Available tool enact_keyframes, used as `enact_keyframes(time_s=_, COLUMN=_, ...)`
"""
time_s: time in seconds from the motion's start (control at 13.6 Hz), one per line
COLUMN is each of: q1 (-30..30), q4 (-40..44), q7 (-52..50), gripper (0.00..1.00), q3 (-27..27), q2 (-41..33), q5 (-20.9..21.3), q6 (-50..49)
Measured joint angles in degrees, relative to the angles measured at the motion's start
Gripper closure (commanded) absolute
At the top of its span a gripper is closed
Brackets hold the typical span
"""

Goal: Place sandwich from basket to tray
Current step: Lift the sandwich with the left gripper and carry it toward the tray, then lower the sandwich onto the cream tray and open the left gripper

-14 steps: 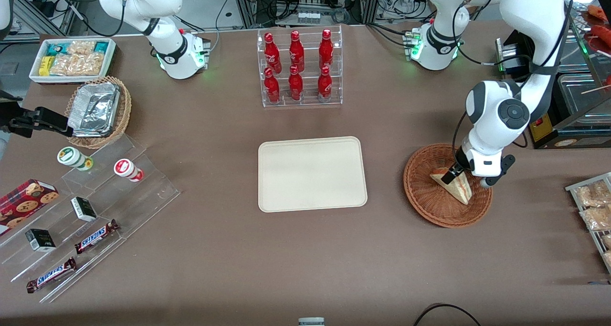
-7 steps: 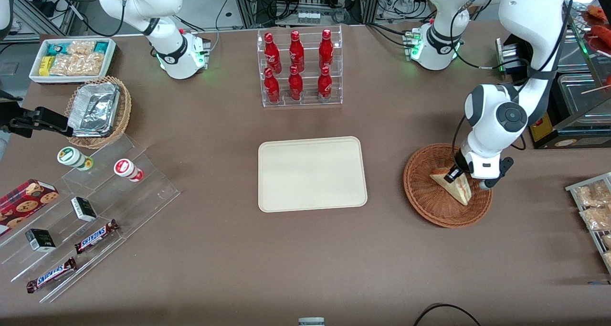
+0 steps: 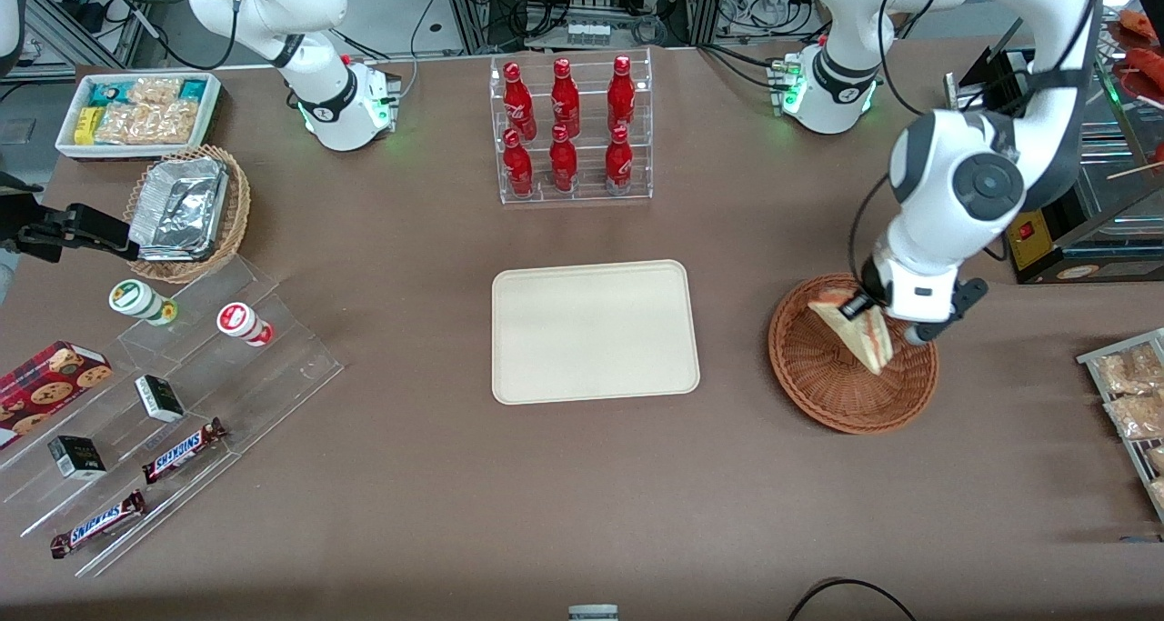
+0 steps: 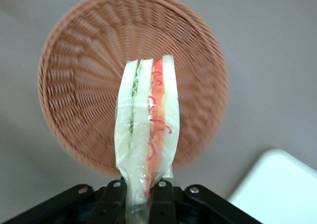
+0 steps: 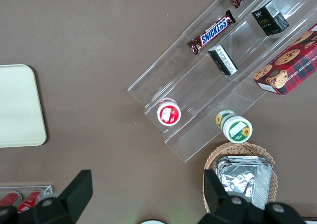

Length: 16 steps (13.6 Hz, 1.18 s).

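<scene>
My gripper is shut on the sandwich, a plastic-wrapped wedge of pale bread with red and green filling, and holds it lifted just above the reddish-brown wicker basket. The wrist view looks along the sandwich, pinched at its wrapped end between the fingers, with the basket beneath it. The cream tray lies flat at the table's middle, toward the parked arm's end from the basket; one of its corners shows in the wrist view.
A clear rack of red bottles stands farther from the camera than the tray. Packets on a wire rack lie at the working arm's table edge. Tiered acrylic shelves with snacks and a tan basket of foil containers occupy the parked arm's end.
The gripper has risen with the sandwich, lifting it off the basket floor and slightly farther from the camera.
</scene>
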Motion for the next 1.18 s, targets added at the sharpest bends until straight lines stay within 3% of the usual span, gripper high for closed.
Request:
enact_keyframes(time_s=0.22, q1=-9.9, q4=3.8, q7=-2.3, gripper=1.0, q3=-0.5, q2=1.5, q5=2.3, q6=-2.8)
enact_keyframes(time_s=0.52, q1=-20.7, q4=11.7, q7=-6.8, gripper=1.0, q3=-0.6, q2=10.7, q5=3.0, q6=-2.6)
enact_keyframes(time_s=0.89, q1=-28.8, q4=25.0, q7=-10.1, gripper=1.0, q3=-0.6, q2=24.4, q5=3.5, q6=-2.5)
enact_keyframes(time_s=1.18, q1=-31.1, q4=30.8, q7=-10.3, gripper=1.0, q3=-0.5, q2=31.4, q5=3.6, q6=-0.5)
